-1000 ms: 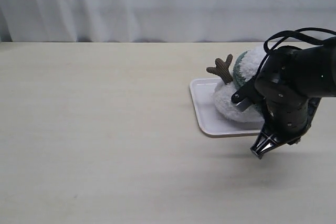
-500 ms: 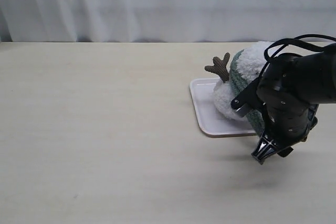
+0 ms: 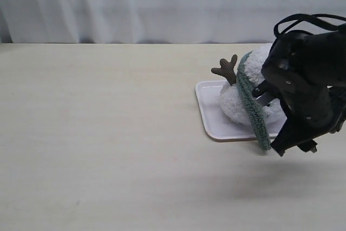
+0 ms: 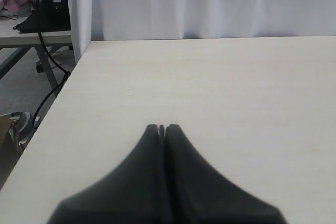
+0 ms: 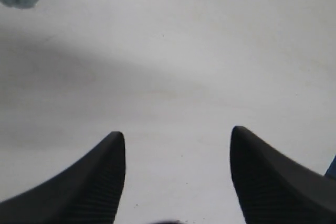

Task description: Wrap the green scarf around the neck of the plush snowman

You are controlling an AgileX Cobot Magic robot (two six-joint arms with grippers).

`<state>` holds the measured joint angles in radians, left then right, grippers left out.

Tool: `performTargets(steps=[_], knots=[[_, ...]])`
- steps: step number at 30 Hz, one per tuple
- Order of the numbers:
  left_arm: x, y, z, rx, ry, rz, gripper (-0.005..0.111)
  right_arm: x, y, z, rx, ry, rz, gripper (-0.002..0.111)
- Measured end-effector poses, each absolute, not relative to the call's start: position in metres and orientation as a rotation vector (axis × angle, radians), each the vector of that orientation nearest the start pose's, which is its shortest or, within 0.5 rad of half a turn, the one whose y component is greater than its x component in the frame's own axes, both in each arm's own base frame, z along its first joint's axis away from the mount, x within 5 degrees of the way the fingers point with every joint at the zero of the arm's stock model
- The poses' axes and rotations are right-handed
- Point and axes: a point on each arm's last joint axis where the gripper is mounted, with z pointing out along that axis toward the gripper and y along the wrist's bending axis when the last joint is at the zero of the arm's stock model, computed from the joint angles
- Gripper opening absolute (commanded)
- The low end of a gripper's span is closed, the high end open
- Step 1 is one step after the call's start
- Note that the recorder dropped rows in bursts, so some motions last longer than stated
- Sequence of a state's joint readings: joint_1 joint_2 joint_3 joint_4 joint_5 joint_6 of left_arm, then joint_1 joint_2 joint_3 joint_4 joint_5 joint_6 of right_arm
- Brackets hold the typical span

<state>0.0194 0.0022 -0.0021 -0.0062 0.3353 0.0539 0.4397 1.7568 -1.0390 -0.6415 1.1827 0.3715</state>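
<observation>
Right gripper [image 5: 177, 132] opened, rose; green scarf [image 3: 250, 104] end hangs beside it

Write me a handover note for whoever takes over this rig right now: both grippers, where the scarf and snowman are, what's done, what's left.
Left gripper: shut, empty, over bare table.
Right gripper: open, empty, beside the white tray.
Plush snowman: on the tray.
Green scarf: draped across the snowman at the neck, one end reaching past the tray's near edge.
Done: scarf over the neck, not held.
Left: the arm hides the far side, so check the wrap goes fully round.
</observation>
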Motion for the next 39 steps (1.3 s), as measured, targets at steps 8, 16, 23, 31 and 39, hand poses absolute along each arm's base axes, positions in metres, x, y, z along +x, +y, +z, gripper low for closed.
performTargets(steps=[8,16,23,31,39], knots=[[0.054,0.001,0.183,0.028,1.819,0.046,0.000,0.289,0.047,0.241,-0.282,2.768,-0.719,0.054],[0.054,0.001,0.183,0.028,1.819,0.046,0.000,0.295,-0.004,0.259,-0.154,2.580,-0.272,0.054],[0.054,0.001,0.183,0.028,1.819,0.046,0.000,0.309,-0.037,0.220,-0.257,2.573,-0.084,0.054],[0.054,0.001,0.183,0.028,1.819,0.046,0.000,0.341,-0.044,0.186,-0.388,2.425,-0.155,0.054],[0.054,0.001,0.183,0.028,1.819,0.046,0.000,0.359,-0.055,0.137,-0.386,2.441,-0.250,0.054]])
